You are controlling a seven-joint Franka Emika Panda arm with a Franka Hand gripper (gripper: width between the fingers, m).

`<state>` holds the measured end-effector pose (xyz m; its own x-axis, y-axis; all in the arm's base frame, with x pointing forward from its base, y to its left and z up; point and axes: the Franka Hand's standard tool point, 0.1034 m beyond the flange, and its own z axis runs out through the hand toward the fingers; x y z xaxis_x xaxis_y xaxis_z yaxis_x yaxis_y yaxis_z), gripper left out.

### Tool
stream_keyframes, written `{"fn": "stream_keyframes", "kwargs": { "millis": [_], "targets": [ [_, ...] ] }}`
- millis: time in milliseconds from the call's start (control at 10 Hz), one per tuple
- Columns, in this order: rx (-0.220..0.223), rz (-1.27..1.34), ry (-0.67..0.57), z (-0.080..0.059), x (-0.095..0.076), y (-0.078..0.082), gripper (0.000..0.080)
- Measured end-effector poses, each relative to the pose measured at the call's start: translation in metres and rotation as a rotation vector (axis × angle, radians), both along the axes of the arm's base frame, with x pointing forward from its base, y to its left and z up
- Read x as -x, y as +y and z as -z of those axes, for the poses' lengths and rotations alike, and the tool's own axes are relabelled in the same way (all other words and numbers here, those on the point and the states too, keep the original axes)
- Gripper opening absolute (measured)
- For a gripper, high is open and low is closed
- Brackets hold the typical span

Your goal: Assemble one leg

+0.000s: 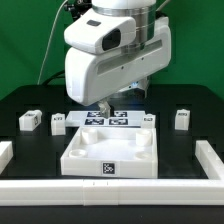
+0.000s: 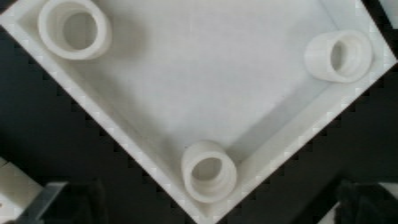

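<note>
Nearest the camera a white rail [image 1: 110, 196] runs along the black table [image 1: 20, 100]; behind it the large white tray-like piece [image 1: 110, 150] lies flat, a tag on its near face; the wrist view shows three of its ringed corner recesses [image 2: 208, 172]. None of the legs is held; the outer leg [image 1: 30, 120] lies on its side and the inner leg [image 1: 57, 122] stands upright on the exterior view's left, the inner one near the piece's far corner; the right leg [image 1: 182, 119] stands on the exterior view's right; a fourth leg [image 1: 148, 120] sits by the other far corner. The marker board [image 1: 108, 120] lies behind the piece; above one of the piece's corners hangs the gripper [image 1: 108, 103], fingers [image 2: 54, 205] spread wide, nothing between them.
</note>
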<state>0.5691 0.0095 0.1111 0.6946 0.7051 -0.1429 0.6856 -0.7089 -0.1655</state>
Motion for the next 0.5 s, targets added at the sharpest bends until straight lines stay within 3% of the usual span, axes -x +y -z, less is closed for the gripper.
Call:
{"fn": "stream_keyframes", "kwargs": {
  "millis": [500],
  "targets": [
    [0.000,-0.001,0.000,0.0001,-0.0001,0.0000,0.0650]
  ]
}}
